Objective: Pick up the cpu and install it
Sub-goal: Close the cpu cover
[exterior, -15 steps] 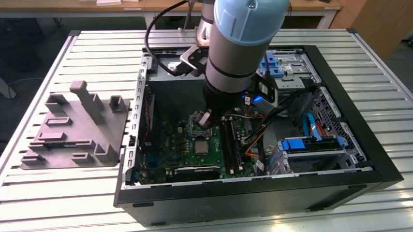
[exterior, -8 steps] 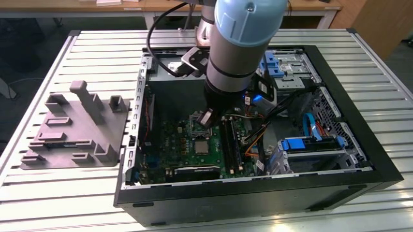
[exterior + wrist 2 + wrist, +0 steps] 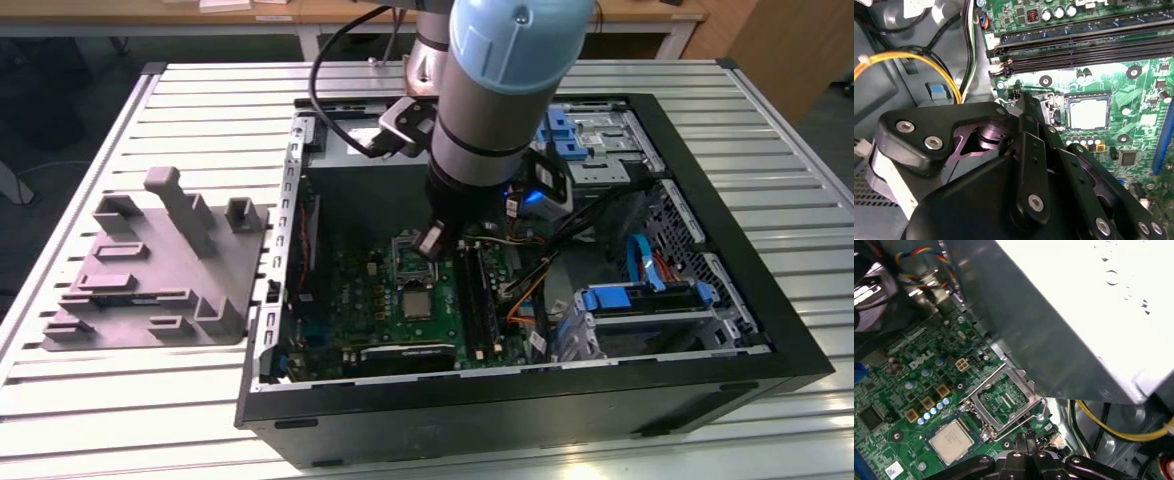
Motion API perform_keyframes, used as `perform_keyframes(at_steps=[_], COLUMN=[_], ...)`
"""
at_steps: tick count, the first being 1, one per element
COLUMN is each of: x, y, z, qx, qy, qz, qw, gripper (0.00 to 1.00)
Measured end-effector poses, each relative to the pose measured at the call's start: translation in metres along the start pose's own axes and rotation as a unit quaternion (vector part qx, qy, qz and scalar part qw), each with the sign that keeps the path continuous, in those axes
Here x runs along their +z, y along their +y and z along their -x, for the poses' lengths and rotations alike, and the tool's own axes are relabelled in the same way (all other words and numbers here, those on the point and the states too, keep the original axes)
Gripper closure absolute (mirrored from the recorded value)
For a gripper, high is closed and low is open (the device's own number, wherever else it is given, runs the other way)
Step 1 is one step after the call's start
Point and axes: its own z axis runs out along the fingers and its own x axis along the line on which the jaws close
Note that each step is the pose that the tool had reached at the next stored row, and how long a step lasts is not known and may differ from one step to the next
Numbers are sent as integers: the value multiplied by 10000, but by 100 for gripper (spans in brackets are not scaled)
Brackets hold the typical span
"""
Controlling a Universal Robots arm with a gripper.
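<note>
Exterior view: the black two-finger gripper [image 3: 434, 242] on the pale blue and silver arm [image 3: 501, 90] is down inside the open black computer case [image 3: 747, 290], over the green motherboard [image 3: 387, 320]. The cpu [image 3: 418, 303], a small flat square chip with a silvery metal top, lies in its socket at 6 o'clock from the gripper and apart from it. The dark metal hinged load frame [image 3: 407, 262] lies swung open at the chip's 12 o'clock, just beside the gripper tip. Risk, as judged: the chip is unclamped, so a knock from the tip, or the frame pressed down on a crooked chip, could bend socket contacts. The yellow cable [image 3: 904, 54] nearby could snag the wrist. Jaws: in the first wrist view they appear drawn together with hardly any gap, holding nothing; contact with the frame cannot be confirmed
</note>
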Motion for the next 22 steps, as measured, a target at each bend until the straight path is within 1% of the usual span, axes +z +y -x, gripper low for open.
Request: perform_keyframes(at_steps=[1, 3, 6, 12, 19, 22], x=[3, 13, 28, 69, 122, 150], y=[0, -5, -1, -3, 26, 34], z=[-1, 2, 25, 100, 178, 197], qx=[-86, -151, -152, -152, -152, -153], qy=[13, 14, 16, 15, 15, 6], qz=[7, 1, -5, -5, -4, 2], qw=[10000, 9999, 9999, 9999, 9999, 9999], gripper=[89, 89, 89, 89, 89, 89])
